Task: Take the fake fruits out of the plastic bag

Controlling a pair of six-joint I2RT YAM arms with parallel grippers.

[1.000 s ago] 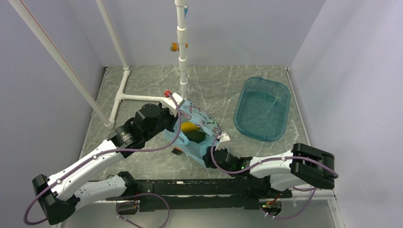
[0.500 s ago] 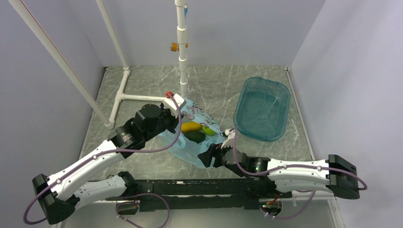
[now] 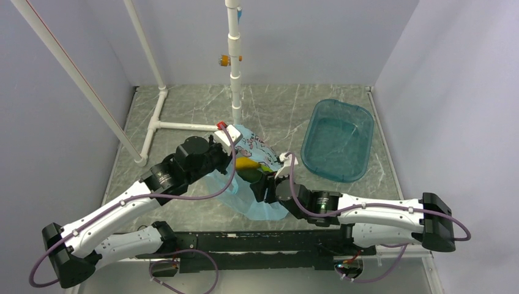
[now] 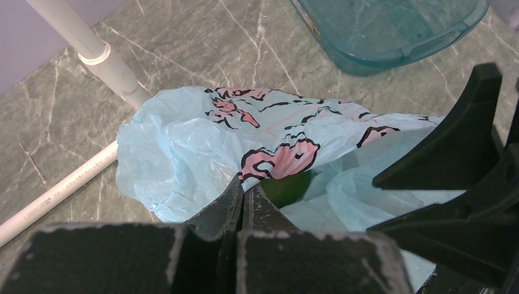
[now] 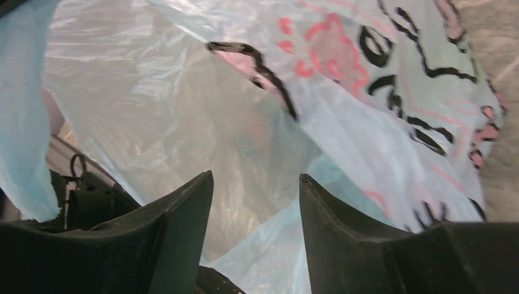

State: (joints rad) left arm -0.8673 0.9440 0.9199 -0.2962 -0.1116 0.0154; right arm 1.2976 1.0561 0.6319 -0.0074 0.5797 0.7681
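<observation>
Our left end effector (image 4: 243,188) has its two fingers pressed together on a fold of the plastic bag (image 4: 183,144), pinching the thin film just under the pink and black print. Right beyond those fingertips, a dark green fruit (image 4: 287,187) shows in the bag's opening.

Our right end effector (image 5: 254,190) has its fingers spread apart, gripping nothing. Translucent blue film fills the gap between them and the space ahead. In the left wrist view its black fingers sit just to the right of the green fruit, at the bag's mouth.

From above, we see both wrists meeting at the bag, the left from the left side and the right from the near right. A yellow-orange fruit (image 3: 244,163) lies inside the bag, touching the dark green one, which sits just nearer to us.

The bag rests crumpled on the marbled tabletop (image 3: 183,110), near its middle. A white pipe frame (image 3: 235,73) stands just behind it. The teal tub (image 3: 338,139) sits apart, to the right and farther back.
</observation>
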